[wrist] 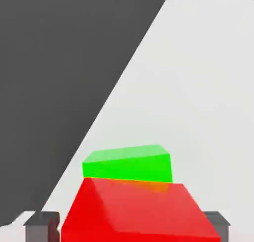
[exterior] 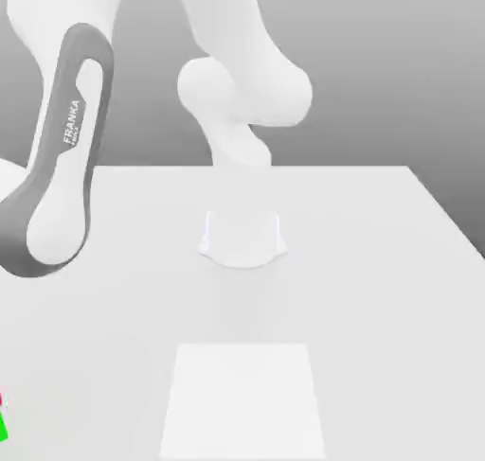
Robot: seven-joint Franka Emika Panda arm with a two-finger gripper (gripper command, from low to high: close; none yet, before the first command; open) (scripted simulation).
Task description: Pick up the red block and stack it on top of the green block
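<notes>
Red block [wrist: 139, 213] between fingers [wrist: 42, 226], green block [wrist: 129, 164] beyond

The arm [exterior: 242, 90] is glossy white throughout, built from rounded, tube-like links that swell into bulbous joints. One large link [exterior: 57, 166] at nine o'clock in the exterior view has a dark grey band running around its edge like a long oval frame, and "FRANKA" stands in small white letters on that band. The base [exterior: 242, 237] is a short white cylinder with a flared foot. In the hand view the fingers [wrist: 42, 226] are blocky, dark grey, square-edged pieces.
</notes>
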